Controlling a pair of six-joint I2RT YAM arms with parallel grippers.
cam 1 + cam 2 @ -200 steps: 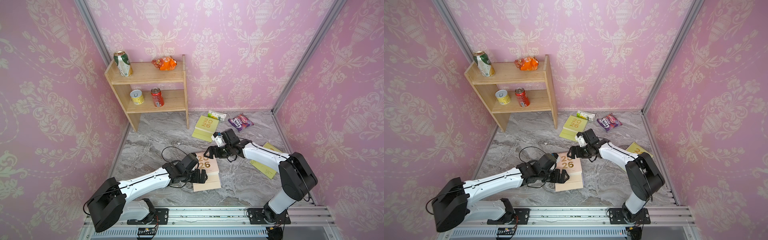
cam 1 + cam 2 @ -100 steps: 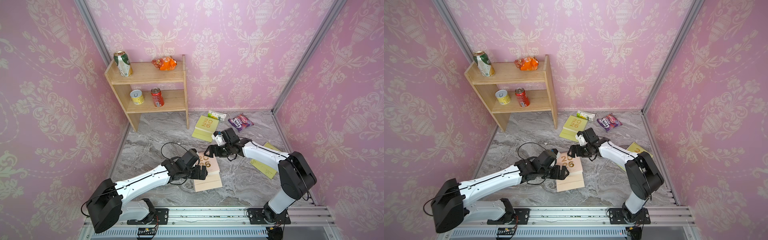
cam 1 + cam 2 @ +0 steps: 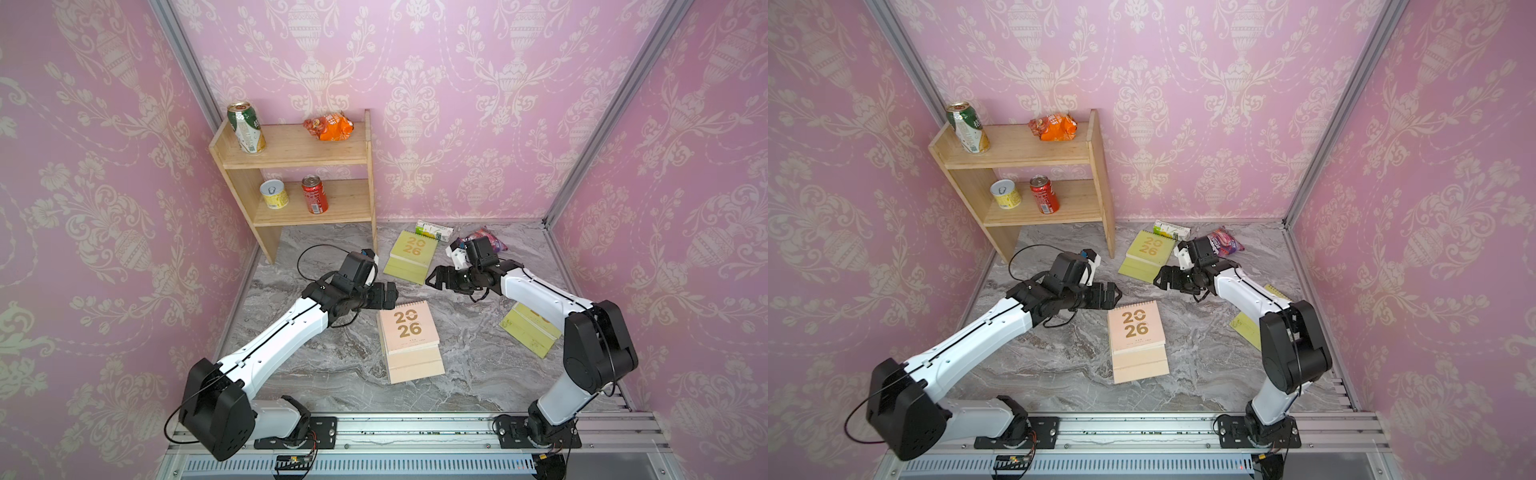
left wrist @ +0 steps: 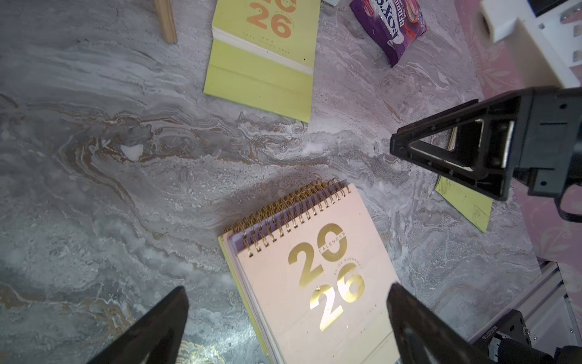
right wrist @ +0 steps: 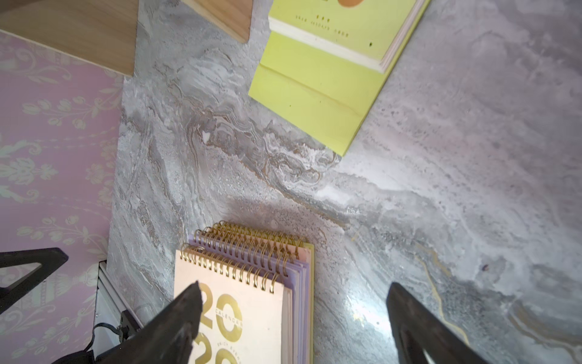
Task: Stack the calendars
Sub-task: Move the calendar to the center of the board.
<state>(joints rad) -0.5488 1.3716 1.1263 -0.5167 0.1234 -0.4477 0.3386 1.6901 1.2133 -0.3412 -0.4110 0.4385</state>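
Peach-topped calendar stack (image 3: 409,332) mid-surface, lilac and yellow-green edges beneath (spirals slightly offset). Unstacked: back calendar (image 3: 410,257) beside the shelf (image 3: 291,156), right calendar (image 3: 528,334) partly under the right arm. Hovering near the stack, left tool (image 3: 392,296) and right tool (image 3: 434,278), both gaping, empty. Between pickups, probably; next grab back calendar, though snack packet (image 3: 493,243) and carton (image 3: 434,229) crowd it.

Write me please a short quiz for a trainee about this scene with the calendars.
1. True or false: the right gripper holds a calendar.
2. Which colour is the top cover of the stack? A lilac, B peach-pink, C yellow-green.
3. Fill in: apart from the stack, ___ yellow-green calendars lie alone.

Key: 1 false, its jaws stand open and empty; 2 B; 3 two.
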